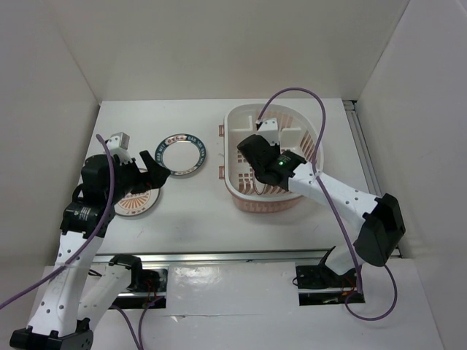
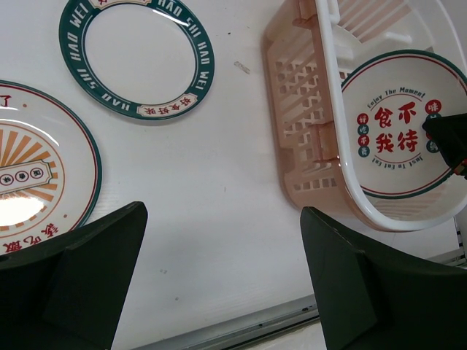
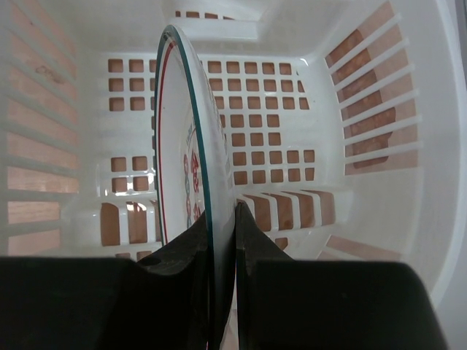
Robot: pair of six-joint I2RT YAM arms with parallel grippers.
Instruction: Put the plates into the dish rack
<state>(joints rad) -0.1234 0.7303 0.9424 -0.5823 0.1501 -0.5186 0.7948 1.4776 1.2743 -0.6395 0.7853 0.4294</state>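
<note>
Right claw (image 3: 222,240) is pinching the rim of the white round plate with red-green motifs (image 3: 179,146), roughly upright inside the pale pink plastic dish rack (image 3: 292,95) toward the right edge of the tabletop (image 1: 197,211). Left claw (image 2: 222,219) gapes empty. Looks stiff, slick, chippable, so grab rims only.

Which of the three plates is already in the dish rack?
The white plate with red lettering, gripped by the right claw; the blue-rimmed plate and orange-striped plate lie on the table.
</note>
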